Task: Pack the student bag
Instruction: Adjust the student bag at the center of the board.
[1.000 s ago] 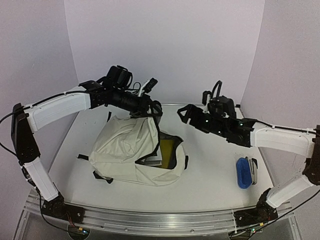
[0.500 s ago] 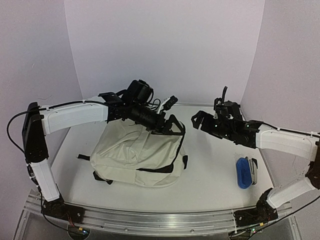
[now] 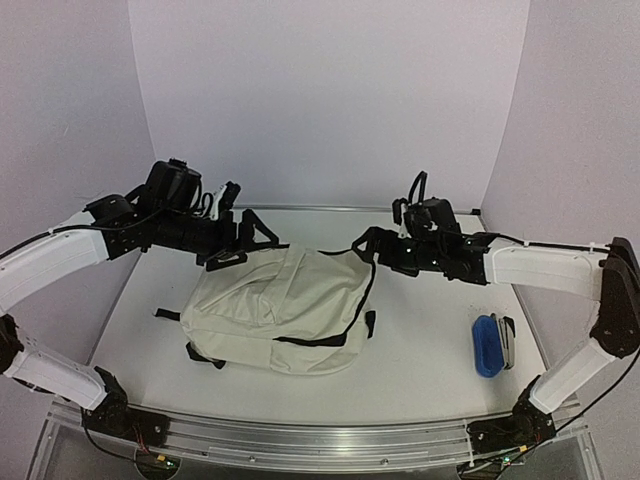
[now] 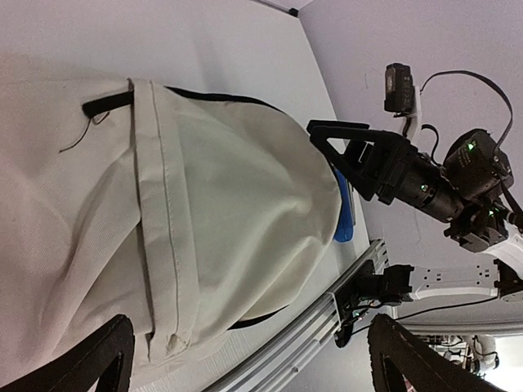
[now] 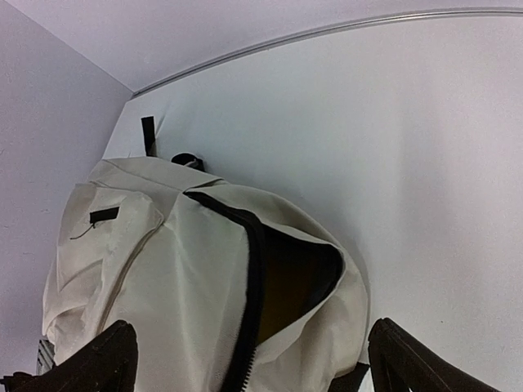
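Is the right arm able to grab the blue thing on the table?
Probably yes. The flat blue case lies uncovered on that arm's side; its open tool holds nothing, but must pull back from the cream canvas backpack.

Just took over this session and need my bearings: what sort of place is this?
Probably a lab robot cell: white table boxed in by plain pale walls, aluminium rail holding the arm bases at its near edge, the student bag laid on top.

one student bag (image 3: 280, 310), one blue case (image 3: 485, 346), one grey item (image 3: 507, 337) beside it
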`<action>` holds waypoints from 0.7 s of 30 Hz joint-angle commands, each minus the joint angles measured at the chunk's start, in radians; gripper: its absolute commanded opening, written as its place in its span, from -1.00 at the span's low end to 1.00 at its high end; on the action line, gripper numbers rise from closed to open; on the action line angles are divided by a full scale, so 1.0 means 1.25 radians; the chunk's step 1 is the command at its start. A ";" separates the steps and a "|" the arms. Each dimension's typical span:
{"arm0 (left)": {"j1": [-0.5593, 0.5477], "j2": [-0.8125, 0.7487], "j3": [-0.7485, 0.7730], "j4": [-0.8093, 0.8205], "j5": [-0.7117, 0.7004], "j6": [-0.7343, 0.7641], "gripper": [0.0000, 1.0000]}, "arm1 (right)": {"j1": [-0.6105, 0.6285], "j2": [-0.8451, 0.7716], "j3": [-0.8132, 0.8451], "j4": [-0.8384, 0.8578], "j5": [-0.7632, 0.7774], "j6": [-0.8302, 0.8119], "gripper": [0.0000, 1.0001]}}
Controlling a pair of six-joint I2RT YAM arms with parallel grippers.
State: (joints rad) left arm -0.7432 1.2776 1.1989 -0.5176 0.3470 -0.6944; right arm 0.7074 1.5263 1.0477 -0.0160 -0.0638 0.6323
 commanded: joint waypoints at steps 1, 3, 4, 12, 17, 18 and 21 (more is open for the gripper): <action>0.014 -0.026 -0.047 -0.027 0.053 -0.091 0.99 | 0.004 0.042 0.016 0.050 -0.056 0.014 0.87; 0.014 -0.023 -0.065 -0.025 0.086 -0.104 0.99 | 0.004 0.051 0.008 0.053 -0.064 0.025 0.75; 0.014 -0.023 -0.074 -0.020 0.100 -0.110 0.99 | 0.004 0.053 0.002 0.057 -0.071 0.030 0.68; 0.014 0.002 -0.130 -0.012 0.169 -0.125 0.99 | 0.005 0.063 -0.040 0.117 -0.153 0.078 -0.47; 0.015 0.036 -0.126 -0.063 0.070 -0.095 0.99 | 0.010 0.051 -0.066 0.117 -0.167 0.092 -0.93; 0.015 0.040 -0.121 -0.071 0.044 -0.085 0.99 | 0.016 0.045 -0.075 0.117 -0.169 0.095 -0.97; 0.019 0.047 -0.123 -0.071 -0.024 -0.060 0.99 | 0.038 0.023 -0.108 0.117 -0.171 0.104 -1.00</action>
State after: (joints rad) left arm -0.7259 1.3310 1.0333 -0.5871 0.4451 -0.8228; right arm 0.7188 1.5939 0.9564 0.1038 -0.2523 0.7431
